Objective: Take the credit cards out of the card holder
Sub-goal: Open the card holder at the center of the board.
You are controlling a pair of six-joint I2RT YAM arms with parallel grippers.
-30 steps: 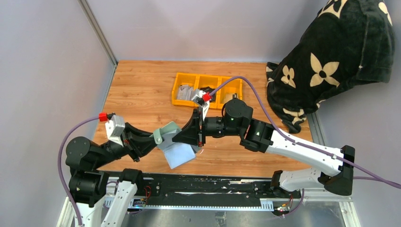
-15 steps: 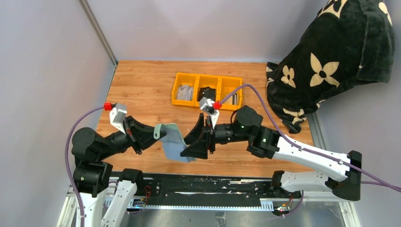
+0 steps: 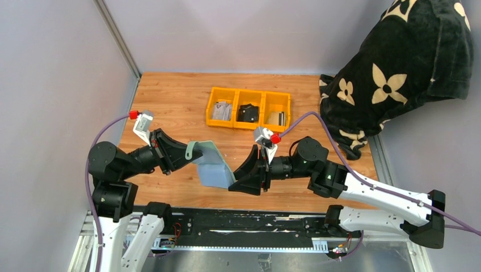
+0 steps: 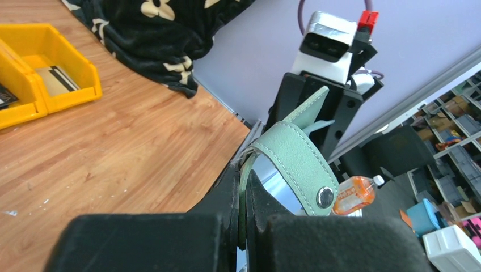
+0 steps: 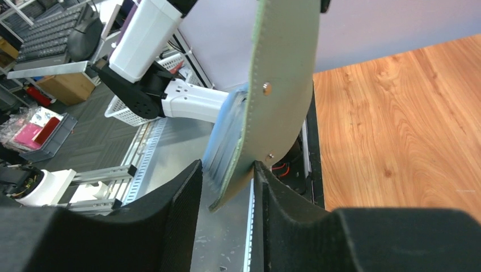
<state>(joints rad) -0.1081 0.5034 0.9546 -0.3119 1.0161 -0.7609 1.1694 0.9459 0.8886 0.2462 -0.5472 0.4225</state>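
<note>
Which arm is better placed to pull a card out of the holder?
Right. The left gripper is shut on the card holder at its strap end, holding it aloft, so it is occupied. The right gripper has open jaws straddling the holder's free edge, probably ready to pinch.

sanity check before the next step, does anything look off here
Nothing spilled or broken. The wallet is off the table, bent between the arms: left gripper clamped on one edge, right gripper open around a lower corner. A black flowered cloth slumps over the table's right edge.
</note>
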